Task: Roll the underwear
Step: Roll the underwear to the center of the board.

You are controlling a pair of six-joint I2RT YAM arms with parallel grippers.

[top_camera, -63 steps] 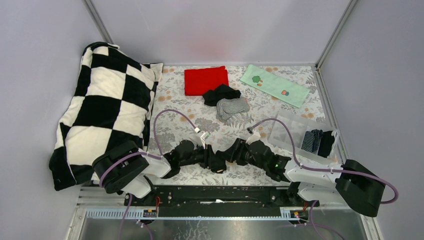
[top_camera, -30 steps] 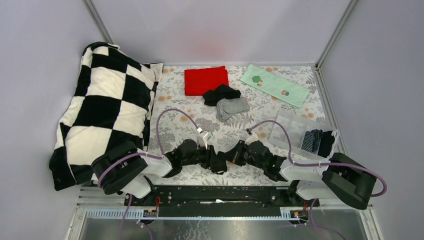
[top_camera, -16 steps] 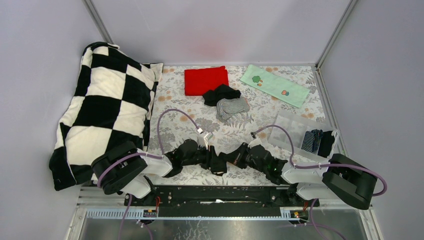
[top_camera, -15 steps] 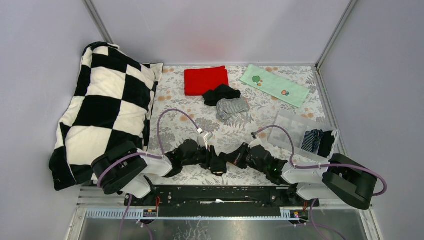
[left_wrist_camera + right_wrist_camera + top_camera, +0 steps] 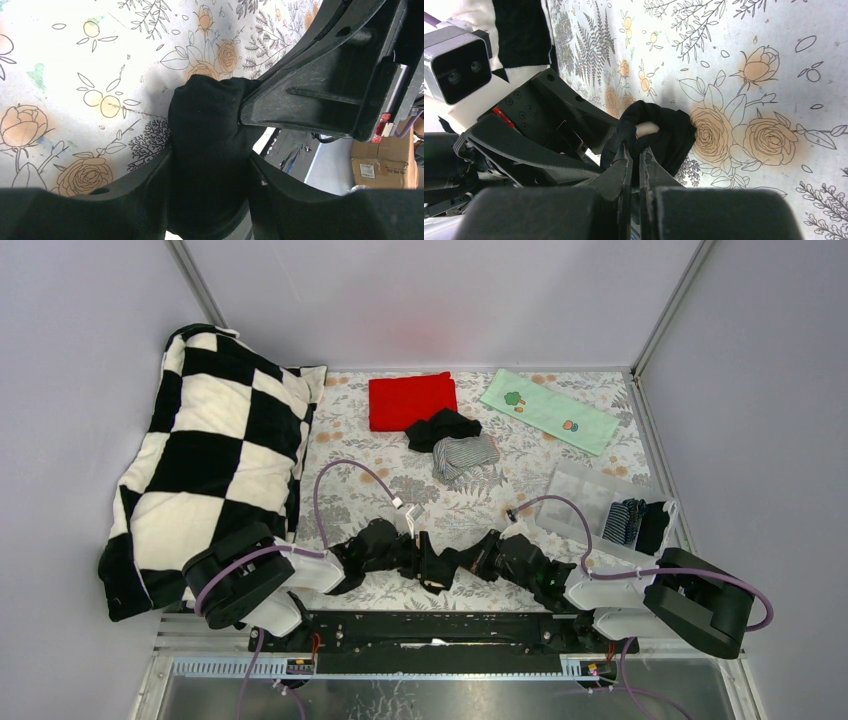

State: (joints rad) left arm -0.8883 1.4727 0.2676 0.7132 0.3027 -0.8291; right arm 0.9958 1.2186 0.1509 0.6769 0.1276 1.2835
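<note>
Floral-printed tablecloth [image 5: 75, 75] is lying under both wrists. Black rolled cloth briefs [image 5: 210, 130] are sitting between the fingers of my left gripper [image 5: 207, 170], touching both. Those jaws are spreading wider than a second ago, so I cannot tell whether they are still pressing the bundle. My right gripper [image 5: 634, 159] is staying pinched together on the bundle's loose black edge, just ahead of its fingertips. Reading: the left is probably still holding the bundle while the right pulls at its edge. Grey pinstriped and black briefs [image 5: 455, 445] are waiting well ahead of both grippers, unrolled.
</note>
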